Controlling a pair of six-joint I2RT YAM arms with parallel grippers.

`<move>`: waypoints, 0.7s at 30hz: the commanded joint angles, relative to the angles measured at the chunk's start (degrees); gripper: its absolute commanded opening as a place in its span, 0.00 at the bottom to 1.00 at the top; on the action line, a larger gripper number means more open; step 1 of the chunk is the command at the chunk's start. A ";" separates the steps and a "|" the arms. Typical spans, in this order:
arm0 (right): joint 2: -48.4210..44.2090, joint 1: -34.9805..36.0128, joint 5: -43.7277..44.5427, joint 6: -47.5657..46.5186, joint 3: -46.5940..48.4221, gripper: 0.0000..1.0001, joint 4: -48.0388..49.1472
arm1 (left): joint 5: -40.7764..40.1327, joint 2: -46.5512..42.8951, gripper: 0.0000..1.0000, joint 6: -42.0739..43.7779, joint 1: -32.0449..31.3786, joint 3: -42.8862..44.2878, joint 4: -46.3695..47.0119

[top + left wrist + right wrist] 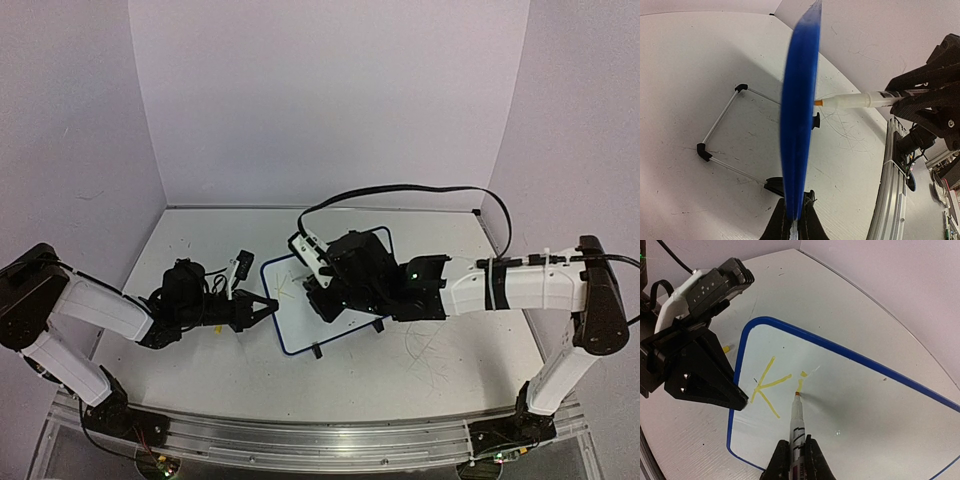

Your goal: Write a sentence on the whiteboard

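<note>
The left end effector (796, 220) pinches the edge of the blue-framed white whiteboard (865, 405). The right end effector (796, 456) grips a slim white marker (796, 416), its tip touching the board beside the yellow letters (767, 385) "Ki".

From above, the right arm (520, 285) covers most of the whiteboard (288, 318), and close up its edge is blurred.

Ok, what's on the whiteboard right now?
A yellow K and the start of an i on the whiteboard, the right gripper's marker tip touching the i. From above, that arm hides most of the board.
</note>
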 commanded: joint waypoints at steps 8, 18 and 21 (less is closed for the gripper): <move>0.16 0.88 -0.69 2.68 -2.11 0.00 -0.94 | -0.93 -0.80 0.00 1.42 -0.26 1.55 -2.88; -0.77 1.12 -1.27 2.85 -1.16 0.00 -0.26 | -1.20 -0.93 0.00 1.39 -0.25 1.22 -2.96; -4.69 1.14 -2.70 3.12 -1.26 0.00 2.26 | -1.24 -0.96 0.00 1.38 -0.25 1.22 -2.96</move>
